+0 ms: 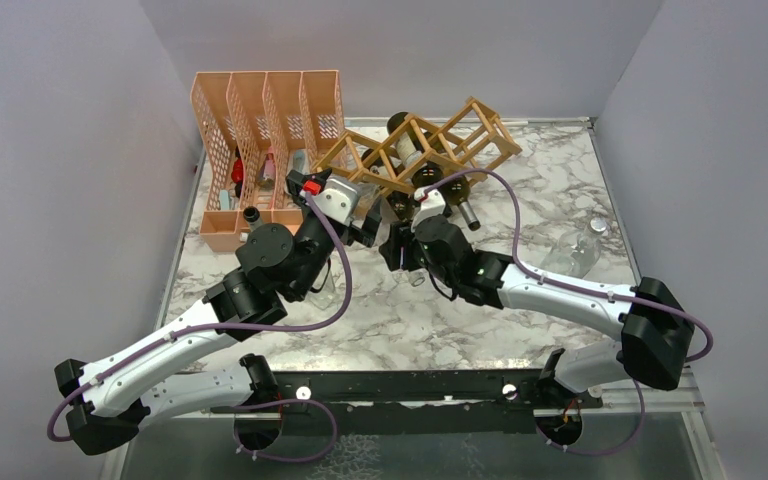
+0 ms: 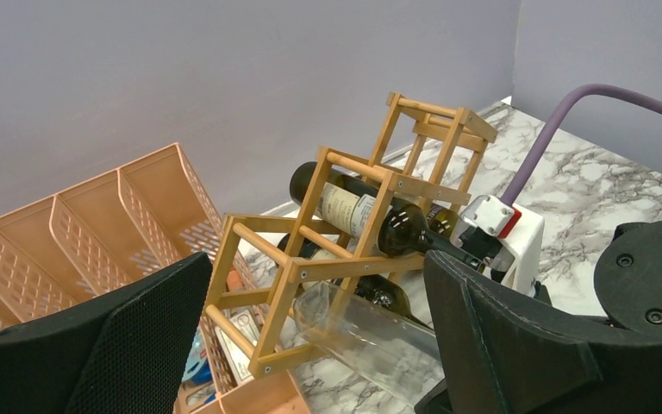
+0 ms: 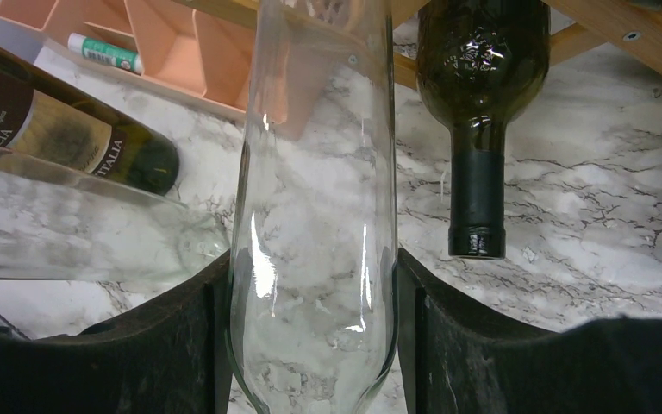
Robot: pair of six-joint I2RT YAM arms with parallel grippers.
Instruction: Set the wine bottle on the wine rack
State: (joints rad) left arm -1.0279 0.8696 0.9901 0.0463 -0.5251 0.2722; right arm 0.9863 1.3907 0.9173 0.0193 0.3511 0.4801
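At the front of the wooden wine rack (image 2: 355, 169) on the marble worktop (image 1: 480, 330), right hand (image 3: 310, 263) grips a clear glass wine bottle (image 3: 310, 172), its far end at a lower cell beside racked dark bottles (image 2: 371, 216); left hand (image 2: 315, 259) wide open, holding nothing, just beside the rack.

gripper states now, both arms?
Left gripper: open, holding nothing.
Right gripper: closed on the clear glass bottle.
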